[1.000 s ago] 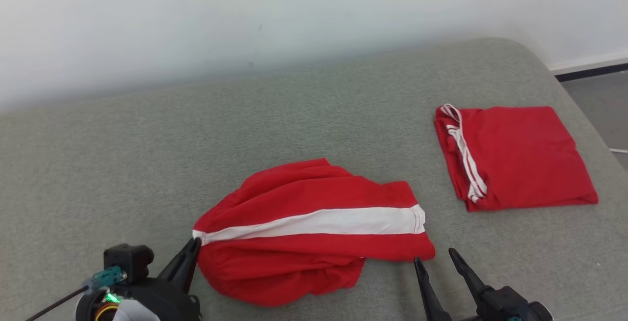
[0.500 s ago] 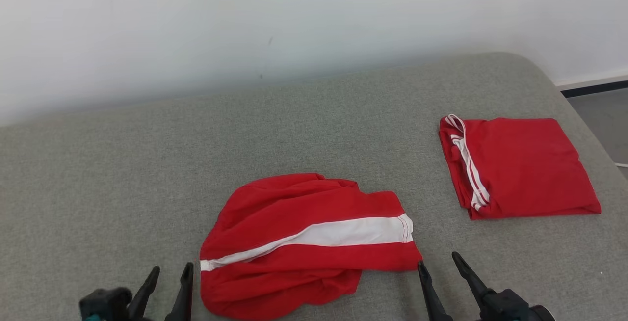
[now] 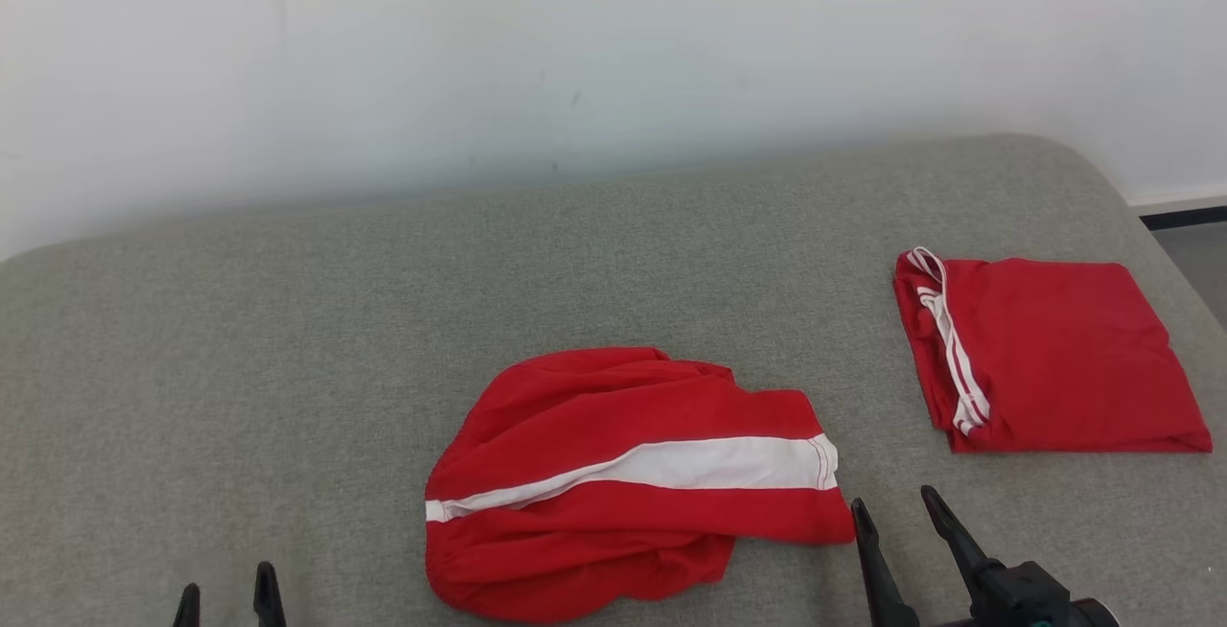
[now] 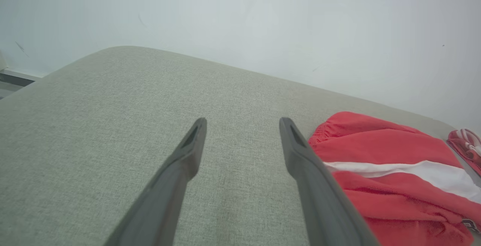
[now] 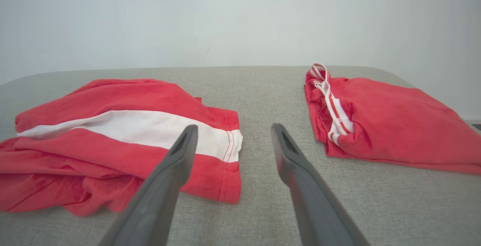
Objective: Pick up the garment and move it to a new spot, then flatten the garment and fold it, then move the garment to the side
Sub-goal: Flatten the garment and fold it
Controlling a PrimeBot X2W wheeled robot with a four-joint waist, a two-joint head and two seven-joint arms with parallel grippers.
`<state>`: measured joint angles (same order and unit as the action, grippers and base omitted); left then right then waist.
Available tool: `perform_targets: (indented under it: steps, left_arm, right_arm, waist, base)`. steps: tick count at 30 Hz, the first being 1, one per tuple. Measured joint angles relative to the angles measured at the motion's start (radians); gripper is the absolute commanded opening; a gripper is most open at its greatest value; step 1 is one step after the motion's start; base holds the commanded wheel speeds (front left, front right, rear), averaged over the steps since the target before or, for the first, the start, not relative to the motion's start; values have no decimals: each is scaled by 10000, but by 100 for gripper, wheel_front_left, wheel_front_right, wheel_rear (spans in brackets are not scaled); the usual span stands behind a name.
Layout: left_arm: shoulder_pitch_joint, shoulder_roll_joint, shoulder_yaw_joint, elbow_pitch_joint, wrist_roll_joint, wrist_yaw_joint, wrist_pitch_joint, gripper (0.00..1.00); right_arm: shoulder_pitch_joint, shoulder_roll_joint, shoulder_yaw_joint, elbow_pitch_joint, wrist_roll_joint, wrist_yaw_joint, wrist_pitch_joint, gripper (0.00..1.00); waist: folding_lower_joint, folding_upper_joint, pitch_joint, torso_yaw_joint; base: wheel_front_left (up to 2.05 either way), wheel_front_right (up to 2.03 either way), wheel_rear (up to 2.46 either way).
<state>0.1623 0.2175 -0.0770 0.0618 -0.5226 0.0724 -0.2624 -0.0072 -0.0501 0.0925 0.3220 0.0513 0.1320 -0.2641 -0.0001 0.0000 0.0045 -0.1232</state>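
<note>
The garment (image 3: 633, 483), red shorts with a broad white stripe (image 3: 671, 466), lies rumpled on the grey fabric-covered surface (image 3: 288, 368), low and centre in the head view. Its long axis follows the stripe, roughly from 9 o'clock to 3 o'clock, with the 3 o'clock end a little farther from the robot. The gathered waistband sits at the 9 o'clock end and the stitched hem at the 3 o'clock end. A second, folded red garment (image 3: 1050, 354) rests well apart, at about 2 o'clock from the shorts.

Both pincers are spread wide and grip nothing. The right pincer (image 3: 891, 499) sits just beside the hem corner, which lies at about 8 o'clock from its tips. Whether its nearer finger brushes the cloth cannot be told. The left pincer (image 3: 226, 581) is at the bottom edge of the head view. The waistband end lies at about 2 o'clock from it across a clear strip of bare surface. In the left wrist view the cloth sits off to 3 o'clock of the fingers, not between them.

The right arm is therefore the nearer one, and the hem is its natural hold. The left pincer would need to travel toward 2 o'clock to reach the waistband. The bunched folds along the near edge suggest flattening is not yet done. Pulling the two ends apart along the stripe looks like the sensible way to smooth them.
</note>
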Motion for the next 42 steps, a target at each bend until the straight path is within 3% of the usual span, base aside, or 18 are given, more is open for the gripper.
perform_targets:
  steps: [7,14,28,42]
  left_arm:
    - [598,-1011,1528,-15,1526,-1187,0,100]
    - [789,-1423,2228,207,2313,-1787,0,100]
    - [716,-1530,2314,447,2514,-2031,0,100]
    - [311,-846,1444,1137,1599,-2034,0,100]
  right_arm:
    - [58,0,-90,-17,12,0,0,100]
    - [199,0,-119,35,77,0,0,100]
    - [365,0,-27,92,142,0,0,100]
    - [35,2,186,309,184,0,33,100]
  waist:
    - [0,0,-161,348]
    - [0,0,-357,585]
    - [0,0,-477,619]
    - [1,0,-310,365]
  base:
    - [0,0,0]
    - [0,0,0]
    - [0,0,0]
    - [0,0,0]
